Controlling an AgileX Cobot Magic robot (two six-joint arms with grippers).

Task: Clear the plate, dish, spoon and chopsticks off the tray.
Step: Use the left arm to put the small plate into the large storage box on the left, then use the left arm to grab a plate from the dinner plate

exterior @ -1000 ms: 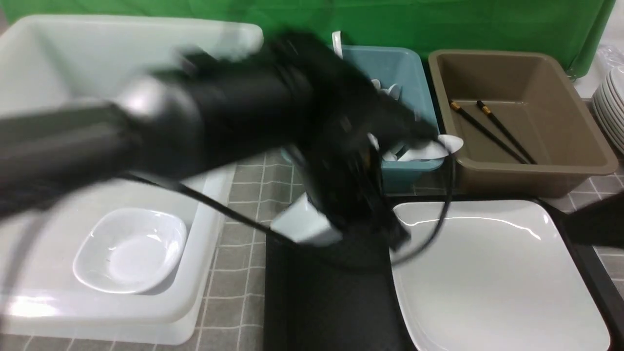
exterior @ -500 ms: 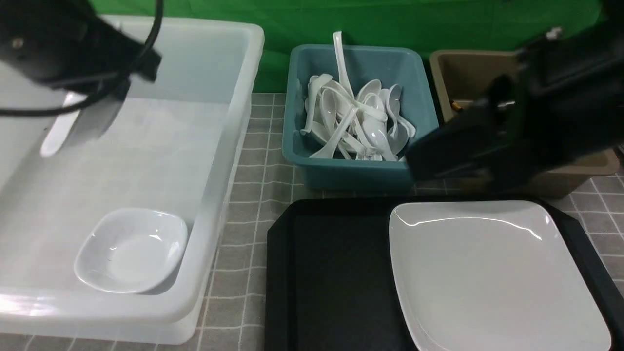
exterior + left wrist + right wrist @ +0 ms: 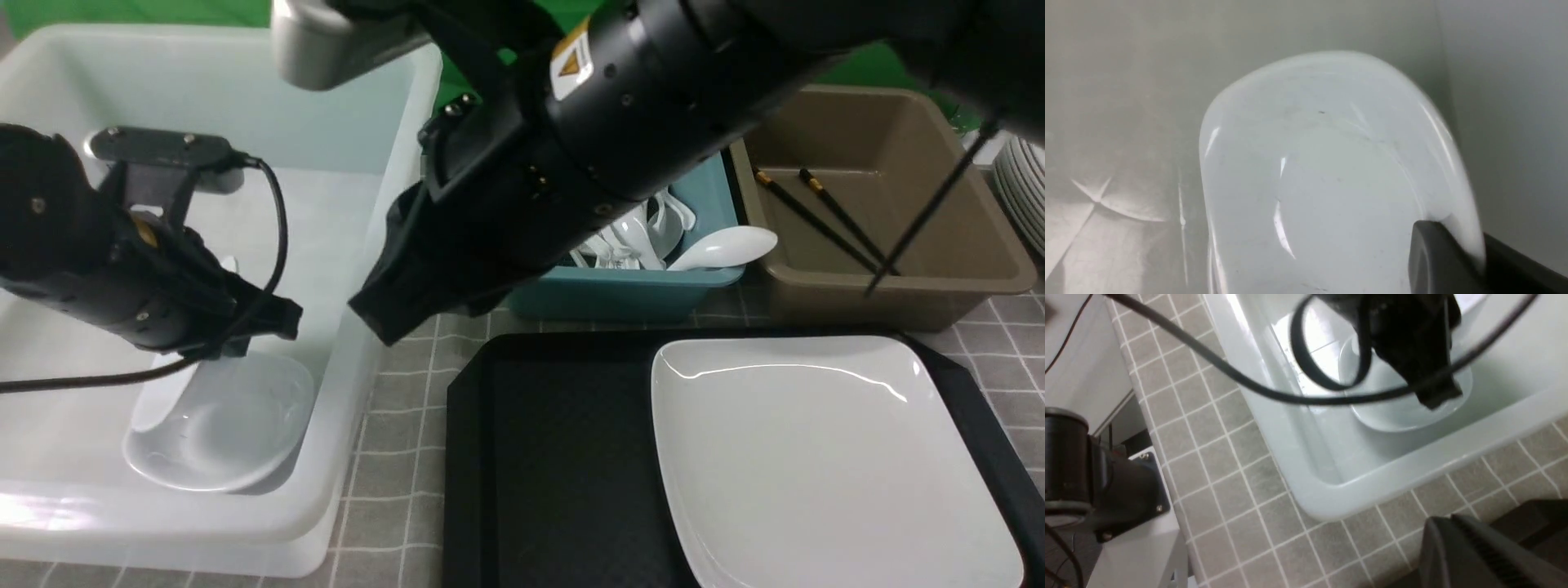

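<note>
**Dish goes into the tub.** At the white tub [image 3: 245, 523], my left gripper [image 3: 269, 322] holds the dish [image 3: 1323, 175] by its rim. The jaws are closed to a thin pinch on the edge. The dish is tilted just above a second dish [image 3: 237, 449] lying in the tub's near corner. The right gripper [image 3: 380, 314], jaws closed and empty as far as I can see, hangs over the grey tiles [image 3: 408, 457] between that tub and the tray [image 3: 563, 474].

The plate [image 3: 816, 457] is the only piece left on the tray. The spoon [image 3: 727, 247] perches on the rim of the teal tub [image 3: 620, 286], and the chopsticks [image 3: 824, 224] rest in the brown tub [image 3: 939, 163].

To finish this step cleanly, I would level the dish and ease it down until it nests in the one below. Only then would I part the jaws, lifting straight up so a finger does not drag the rim. The right arm crowds the tub wall, so I would keep the two arms apart.
</note>
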